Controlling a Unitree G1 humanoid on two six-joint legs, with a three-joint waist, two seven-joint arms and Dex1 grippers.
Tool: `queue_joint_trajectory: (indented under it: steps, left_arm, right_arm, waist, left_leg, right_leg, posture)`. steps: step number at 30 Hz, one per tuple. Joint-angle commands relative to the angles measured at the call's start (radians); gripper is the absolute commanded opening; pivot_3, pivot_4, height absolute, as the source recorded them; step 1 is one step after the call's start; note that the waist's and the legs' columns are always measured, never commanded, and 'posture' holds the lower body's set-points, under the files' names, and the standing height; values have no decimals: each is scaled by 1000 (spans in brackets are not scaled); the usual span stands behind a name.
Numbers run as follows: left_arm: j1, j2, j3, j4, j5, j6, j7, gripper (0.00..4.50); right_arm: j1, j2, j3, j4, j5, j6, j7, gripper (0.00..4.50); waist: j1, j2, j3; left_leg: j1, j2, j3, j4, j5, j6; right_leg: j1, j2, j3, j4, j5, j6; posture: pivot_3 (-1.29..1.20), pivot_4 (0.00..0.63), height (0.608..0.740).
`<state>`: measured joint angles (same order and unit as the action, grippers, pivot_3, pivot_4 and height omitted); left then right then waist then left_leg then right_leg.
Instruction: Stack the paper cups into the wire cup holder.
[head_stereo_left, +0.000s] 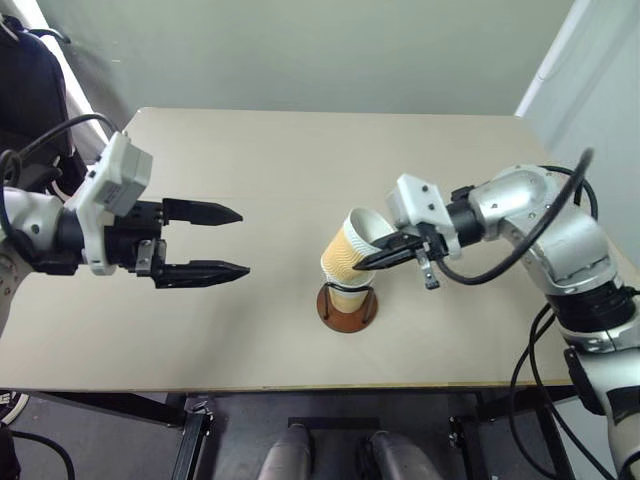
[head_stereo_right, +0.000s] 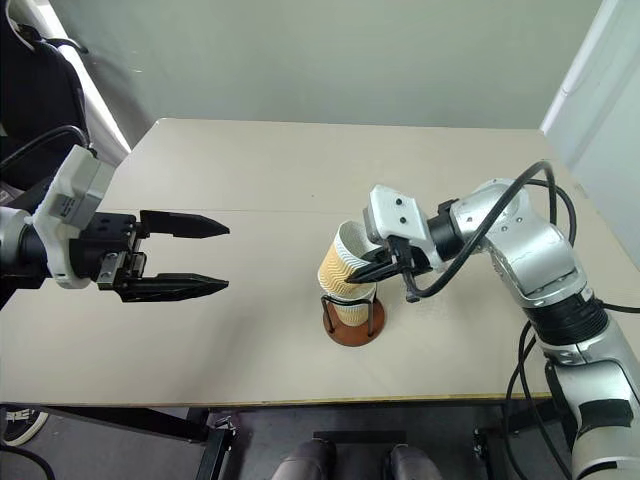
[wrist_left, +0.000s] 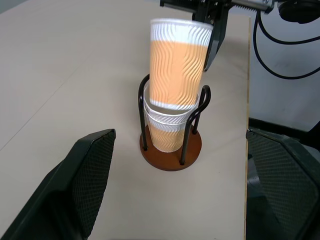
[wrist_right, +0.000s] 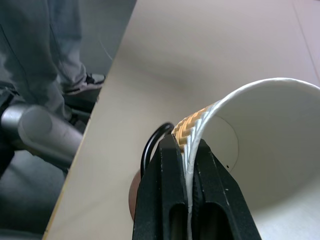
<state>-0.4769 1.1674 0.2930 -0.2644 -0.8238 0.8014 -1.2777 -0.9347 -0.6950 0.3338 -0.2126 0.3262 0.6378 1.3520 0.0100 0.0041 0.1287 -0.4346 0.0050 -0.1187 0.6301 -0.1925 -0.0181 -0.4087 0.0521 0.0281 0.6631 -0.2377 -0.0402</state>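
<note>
I am pinching a light, crushable paper cup (head_stereo_left: 352, 250) by its rim wall with the right gripper (head_stereo_left: 372, 258), tilted just above the wire cup holder (head_stereo_left: 347, 305); the left gripper (head_stereo_left: 232, 241) is hanging released, well apart.

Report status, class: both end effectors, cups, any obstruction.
Left end effector open, idle. Right end effector pinching cup wall, tilted over cup holder, which has cups nested. No obstruction.
</note>
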Motion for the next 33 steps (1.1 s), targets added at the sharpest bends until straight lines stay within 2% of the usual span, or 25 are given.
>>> queue_joint_trajectory:
  steps: [1, 2, 5, 8, 15, 16, 20, 23, 27, 33]
  left_arm:
    - [-1, 13, 23, -19, 0, -13, 3, 4500]
    - [-1, 14, 23, -19, 0, -12, 3, 4500]
    - [0, 14, 25, -20, -2, -12, 4, 4500]
    - [-2, 14, 24, -20, -1, -13, 5, 4500]
    - [-14, 13, 15, -11, 6, -19, 4, 4500]
    - [-17, 13, 13, -9, 7, -21, 4, 4500]
    - [-24, 12, 7, -4, 10, -25, 3, 4500]
    - [-30, 19, 10, 3, 12, -27, -2, 4500]
    - [0, 27, 44, 24, 35, -56, -9, 4500]
    - [26, 12, 57, 59, 49, -82, -7, 4500]
  right_arm:
    - [-7, -15, -8, -20, -11, -24, 1, 27]
    - [-4, -19, -7, -22, -10, -26, 7, 27]
    - [2, -24, -5, -32, -4, -23, 17, 691]
    - [3, -25, -5, -37, 2, -18, 21, 1651]
    - [-2, -31, -10, -29, -2, -17, 25, 4288]
    - [-3, -31, -13, -28, -2, -16, 24, 4469]
    - [-12, -37, -31, -17, 4, -16, 22, 4469]
    - [-52, -55, -131, 55, 57, 12, 15, 4469]
    - [-59, -145, -291, 256, 87, -25, 14, 4469]
    - [33, -275, -389, 428, 126, -61, 132, 4469]
  waist:
    - [0, 0, 0]
    - [0, 0, 0]
    - [0, 0, 0]
    - [0, 0, 0]
    - [0, 0, 0]
    - [0, 0, 0]
    - [0, 0, 0]
    - [0, 0, 0]
    - [12, -1, 0]
    - [14, -1, -1]
  left_leg:
    - [0, 0, 0, 0, 0, 0]
    - [0, 0, 0, 0, 0, 0]
    - [0, 0, 0, 0, 0, 0]
    - [0, 0, 0, 0, 0, 0]
    - [0, 0, 0, 0, 0, 0]
    - [0, 0, 0, 0, 0, 0]
    - [0, 0, 0, 0, 0, 0]
    - [0, 0, 0, 0, 0, 0]
    - [-1, 0, 0, 0, 0, 0]
    - [0, 0, 0, -1, 0, 0]
  right_leg:
    - [0, 0, 0, 0, 0, 0]
    - [0, 0, 0, 0, 0, 0]
    - [0, 0, 0, 0, 0, 0]
    - [0, 0, 0, 0, 0, 0]
    - [0, 0, 0, 0, 0, 0]
    - [0, 0, 0, 0, 0, 0]
    - [0, 0, 0, 0, 0, 0]
    - [0, 0, 0, 0, 0, 0]
    - [0, 0, 0, -1, 0, 0]
    - [1, 0, 0, -1, -1, 0]
  posture:
    - [0, 150, 740]
    - [0, 150, 740]
    - [0, 150, 740]
    - [0, 150, 740]
    - [0, 150, 740]
    - [0, 150, 740]
    - [0, 150, 740]
    - [0, 150, 740]
    - [0, 150, 740]
    - [0, 150, 740]
